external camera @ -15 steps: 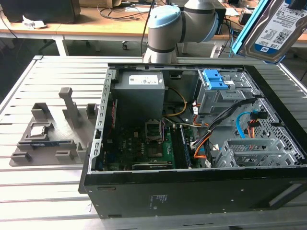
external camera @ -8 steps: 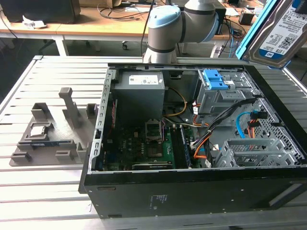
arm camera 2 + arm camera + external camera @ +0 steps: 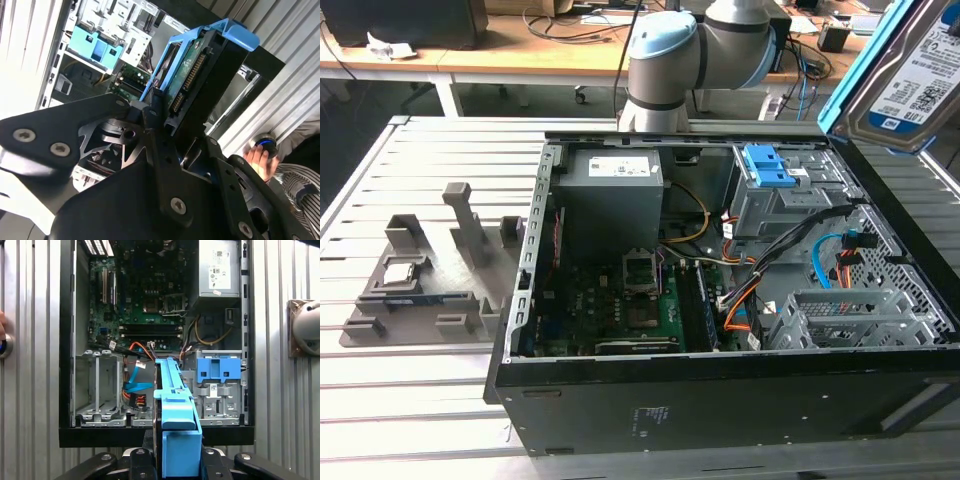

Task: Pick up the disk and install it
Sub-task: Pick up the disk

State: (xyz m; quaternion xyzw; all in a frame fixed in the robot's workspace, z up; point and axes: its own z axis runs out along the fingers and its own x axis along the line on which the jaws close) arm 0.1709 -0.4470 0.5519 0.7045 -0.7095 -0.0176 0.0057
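Disk (image 3: pixel 176 410) gripped on edge by the jaws, which are clamped on its near end. In the first wrist view its long axis runs straight out from the wrist, toward the open computer case (image 3: pixel 67 340) lying on the slatted counter (image 3: pixel 280 390). In the exterior view it hangs tilted, label showing, above the case's end at the exterior view's right. The arm (image 3: pixel 670 50) stands behind the case.
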